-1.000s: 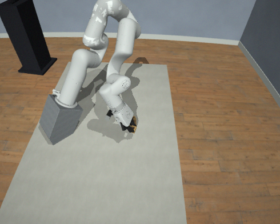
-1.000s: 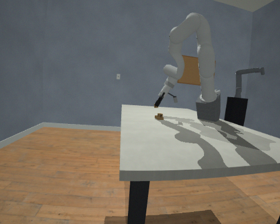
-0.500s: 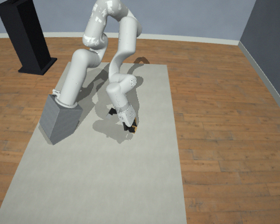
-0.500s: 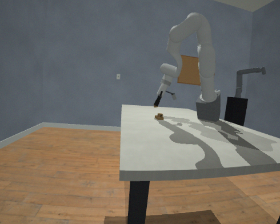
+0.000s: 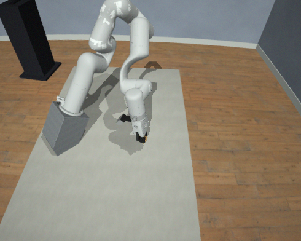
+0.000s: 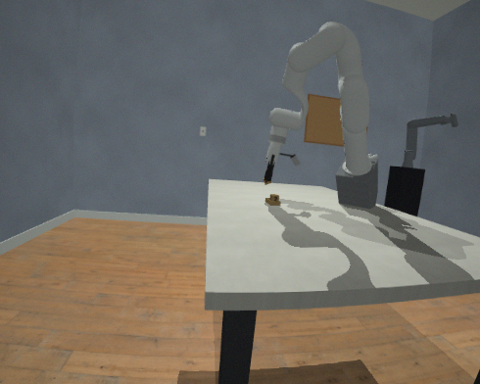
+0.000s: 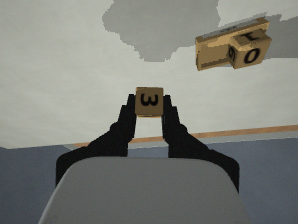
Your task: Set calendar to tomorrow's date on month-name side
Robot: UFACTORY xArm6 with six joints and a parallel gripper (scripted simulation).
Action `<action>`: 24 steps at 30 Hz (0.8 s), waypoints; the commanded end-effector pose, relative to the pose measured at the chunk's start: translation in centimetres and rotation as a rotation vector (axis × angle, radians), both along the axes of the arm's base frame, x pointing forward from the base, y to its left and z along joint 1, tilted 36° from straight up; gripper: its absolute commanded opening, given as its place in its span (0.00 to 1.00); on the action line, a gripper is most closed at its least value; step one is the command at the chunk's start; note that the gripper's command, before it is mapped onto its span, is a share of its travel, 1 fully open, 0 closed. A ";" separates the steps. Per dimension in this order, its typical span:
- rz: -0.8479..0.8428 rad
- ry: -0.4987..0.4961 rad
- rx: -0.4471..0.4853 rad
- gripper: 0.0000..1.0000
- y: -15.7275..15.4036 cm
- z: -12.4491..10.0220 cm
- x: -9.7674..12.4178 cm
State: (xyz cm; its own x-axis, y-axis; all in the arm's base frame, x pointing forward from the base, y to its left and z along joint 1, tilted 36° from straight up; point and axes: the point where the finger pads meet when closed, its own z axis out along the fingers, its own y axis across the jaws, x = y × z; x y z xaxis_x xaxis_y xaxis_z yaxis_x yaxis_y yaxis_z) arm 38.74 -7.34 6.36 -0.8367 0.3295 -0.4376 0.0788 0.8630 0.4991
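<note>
Our gripper (image 5: 142,139) (image 6: 267,180) (image 7: 149,104) clamped on cube marked 3 (image 7: 149,101), above table (image 5: 113,184) (image 6: 259,255). Below gripper, off to one side: tray (image 6: 270,202) (image 7: 212,54), other cube (image 6: 274,197) (image 7: 251,51) in it.

The white arm (image 5: 139,38) (image 6: 352,105) is bent high in an arch, its forearm brought back down. In the top view, the upper links are raised from the base toward one o'clock, and the last link is pointed toward five o'clock. In the exterior view, the wrist (image 5: 134,99) (image 6: 278,134) is angled down toward seven o'clock. The gripper (image 5: 141,139) (image 6: 267,179) (image 7: 149,104) is held above the table, its two black fingers closed on a cube; in the wrist view they are seen at nine and three o'clock of it, aimed toward twelve.
</note>
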 end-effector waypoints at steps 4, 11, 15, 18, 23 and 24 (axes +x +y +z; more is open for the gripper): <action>0.026 0.056 0.007 0.27 -0.2 0.2 0.3; 0.056 0.089 0.020 0.27 -0.1 0.3 0.6; 0.078 0.119 0.027 0.27 0.0 0.4 0.7; 0.112 0.176 0.034 0.27 0.1 0.4 0.8; 0.151 0.264 0.031 0.27 -0.2 0.3 0.6; 0.154 0.274 0.030 0.27 -0.3 0.3 0.6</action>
State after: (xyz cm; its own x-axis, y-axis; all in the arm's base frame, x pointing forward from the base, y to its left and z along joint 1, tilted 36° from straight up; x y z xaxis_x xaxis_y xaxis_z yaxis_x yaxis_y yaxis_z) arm 39.28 -7.40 6.60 -0.9379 0.2331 -0.2569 0.0742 0.8582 0.5079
